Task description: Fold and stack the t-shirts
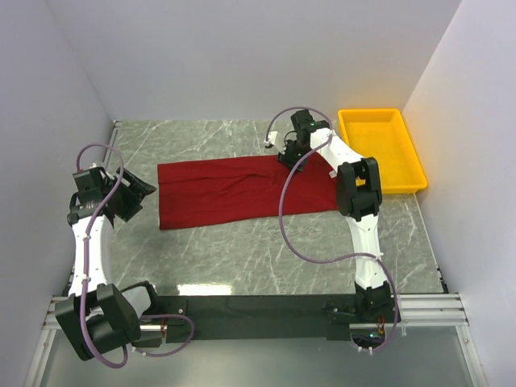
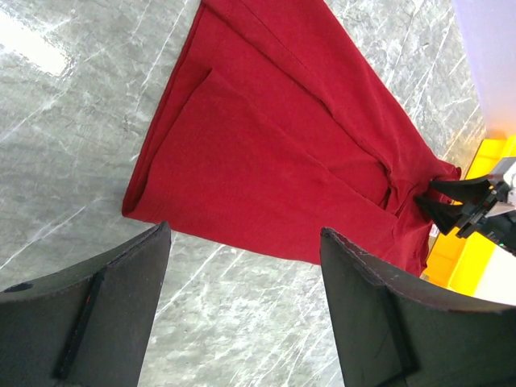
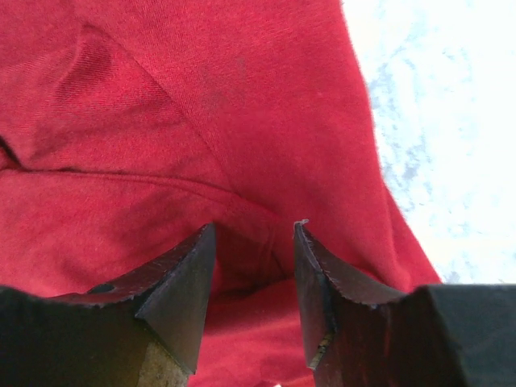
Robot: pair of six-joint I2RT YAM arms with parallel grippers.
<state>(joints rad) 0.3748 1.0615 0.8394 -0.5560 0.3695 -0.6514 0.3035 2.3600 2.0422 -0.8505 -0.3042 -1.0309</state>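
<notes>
The shirt (image 1: 242, 192) lies flat as a long band across the middle of the counter (image 1: 242, 258), its long axis running left to right in the top view. My right gripper (image 1: 291, 153) sits on the band's upper edge, right of centre. In its wrist view the jaws stand at a narrow gap with red cloth between them, and I cannot tell whether they have a bite on it. My left gripper (image 1: 135, 193) hangs just off the band's left end, jaws wide and holding nothing. In its wrist view the shirt stretches away toward the right. Each arm is therefore nearer one end. I judge the next fold turns on that axis, with the left end being the left arm's to take. The tray (image 1: 413, 179) stands at the right of the frame.
</notes>
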